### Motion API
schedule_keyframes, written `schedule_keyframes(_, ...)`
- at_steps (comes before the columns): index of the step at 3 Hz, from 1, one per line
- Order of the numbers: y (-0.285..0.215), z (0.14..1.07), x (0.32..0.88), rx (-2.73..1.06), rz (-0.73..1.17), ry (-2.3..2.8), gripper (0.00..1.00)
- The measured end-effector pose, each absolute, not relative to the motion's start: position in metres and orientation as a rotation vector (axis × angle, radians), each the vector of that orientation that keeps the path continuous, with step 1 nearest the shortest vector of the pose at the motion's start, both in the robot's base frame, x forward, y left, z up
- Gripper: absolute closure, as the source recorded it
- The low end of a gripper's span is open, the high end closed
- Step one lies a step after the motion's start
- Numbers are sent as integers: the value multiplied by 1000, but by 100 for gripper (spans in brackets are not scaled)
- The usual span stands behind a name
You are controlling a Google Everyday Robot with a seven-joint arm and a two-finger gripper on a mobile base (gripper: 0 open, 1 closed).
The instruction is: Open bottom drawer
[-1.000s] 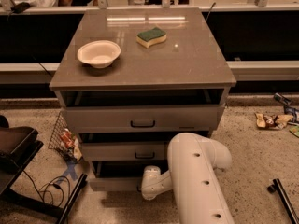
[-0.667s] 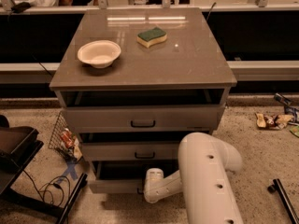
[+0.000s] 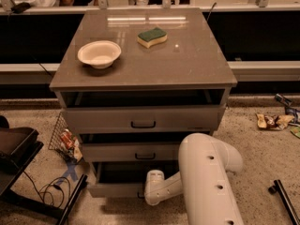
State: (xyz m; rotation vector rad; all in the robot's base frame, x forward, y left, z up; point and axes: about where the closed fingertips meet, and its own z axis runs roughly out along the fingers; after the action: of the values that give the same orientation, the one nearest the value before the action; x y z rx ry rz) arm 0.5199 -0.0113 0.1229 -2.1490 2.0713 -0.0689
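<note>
The bottom drawer [image 3: 112, 190], lowest of three grey fronts on the cabinet [image 3: 140, 64], stands pulled out a little, with a dark gap above its front. My white arm [image 3: 206, 182] reaches in from the lower right. My gripper [image 3: 146, 195] sits at the centre of that drawer's front, where the handle is, and the wrist [image 3: 155, 186] covers most of it. The handle itself is almost hidden behind the wrist.
The top drawer [image 3: 140, 120] and middle drawer [image 3: 136, 152] also stand slightly out. A white bowl [image 3: 99, 53] and a green-yellow sponge [image 3: 152, 36] lie on the cabinet top. A wire basket [image 3: 65, 139] and cables [image 3: 51, 189] are at the left, wrappers [image 3: 272, 121] at the right.
The arm's elbow has swung slightly right and the wrist has come a little toward the camera. The bottom drawer front sits a touch further out.
</note>
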Motion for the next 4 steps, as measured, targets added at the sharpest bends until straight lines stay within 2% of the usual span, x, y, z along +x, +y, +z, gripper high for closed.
schedule_keyframes(1, -24, 133, 501, -2123, -67, 2104, 100)
schedule_keyframes(4, -26, 133, 499, -2118, -67, 2109, 100)
